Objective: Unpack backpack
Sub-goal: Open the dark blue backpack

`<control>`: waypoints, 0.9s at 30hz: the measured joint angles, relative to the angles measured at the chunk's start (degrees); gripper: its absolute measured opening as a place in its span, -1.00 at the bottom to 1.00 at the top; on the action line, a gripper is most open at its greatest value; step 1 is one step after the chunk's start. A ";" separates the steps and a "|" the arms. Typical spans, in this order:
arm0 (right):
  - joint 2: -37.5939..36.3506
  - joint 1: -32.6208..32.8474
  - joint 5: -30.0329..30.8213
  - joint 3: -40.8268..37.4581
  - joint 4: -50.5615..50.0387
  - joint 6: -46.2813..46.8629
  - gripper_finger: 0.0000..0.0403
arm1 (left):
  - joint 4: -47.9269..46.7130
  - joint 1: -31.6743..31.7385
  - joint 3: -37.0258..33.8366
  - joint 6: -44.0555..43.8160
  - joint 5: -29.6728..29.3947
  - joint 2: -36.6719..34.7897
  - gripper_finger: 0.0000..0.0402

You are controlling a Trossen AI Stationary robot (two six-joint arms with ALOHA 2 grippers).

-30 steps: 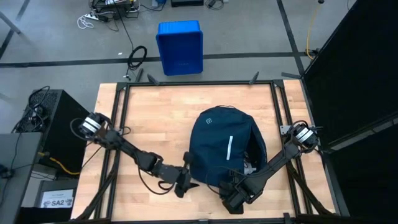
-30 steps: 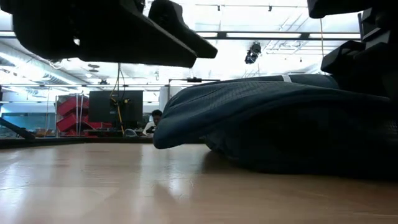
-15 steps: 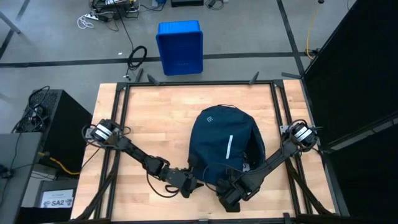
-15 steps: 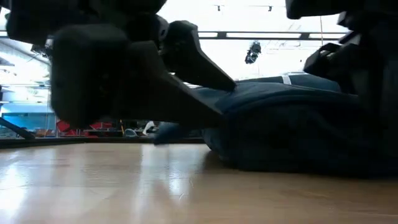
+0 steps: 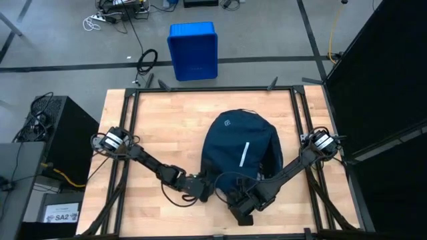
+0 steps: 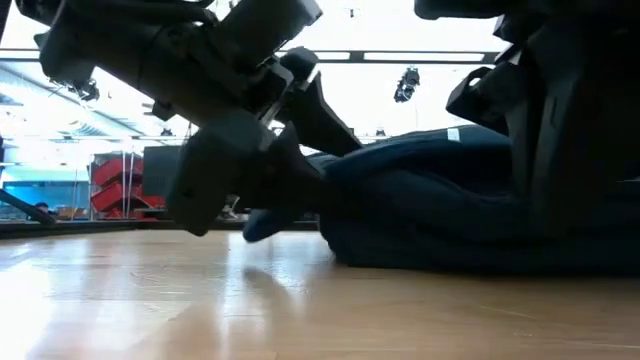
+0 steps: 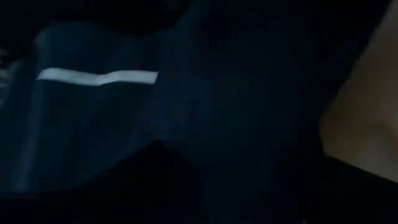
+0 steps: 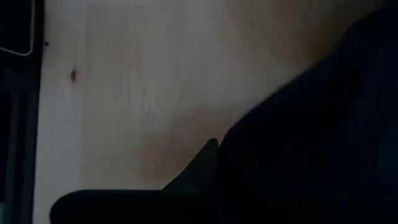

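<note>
The backpack (image 5: 240,153) lay flat near the middle of the wooden worktop (image 5: 167,127), its rounded top toward the far edge and its white reflective stripe (image 5: 245,155) facing up. It looked soft and slack: in the low view its navy fabric sagged in folds, so it would likely crumple and slide rather than lift as one piece. Its weight could not be judged, since its contents were hidden. The sensible hold seemed to be a pinch of fabric or a zipper pull along the near edge, with one arm bracing the bag while the other opened it.

The left arm reached in low from the left side, elbow bent, bringing the left tool (image 5: 203,189) against the bag's near left corner; its wrist view was filled with dark cloth and the stripe. The right arm folded back from the right side, setting the right tool (image 5: 241,203) at the near edge of the bag. The left tool's fingers were apart; whether the right tool's were apart or together could not be told.
</note>
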 joint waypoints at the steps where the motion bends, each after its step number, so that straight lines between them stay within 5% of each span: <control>1: 0.00 0.20 0.13 0.00 -0.05 0.01 -1.00 | -0.01 0.03 0.00 0.46 -1.13 -0.01 0.23; 8: 0.00 1.62 -1.00 0.00 -0.20 0.98 -1.00 | -2.01 0.15 -0.02 1.17 -2.54 -2.35 -0.79; 10: 0.00 1.81 -1.00 0.00 -0.19 1.33 -1.00 | -4.01 0.14 -0.04 0.68 -2.66 -3.94 -0.94; 16: 0.00 2.81 -0.83 0.00 -0.72 2.54 -1.00 | -19.54 0.19 -0.07 -4.40 -13.78 -14.23 -1.00; 27: 0.00 4.06 1.69 0.00 -0.87 1.05 -1.00 | -48.89 -0.99 -0.08 -25.01 -21.74 -38.69 -1.00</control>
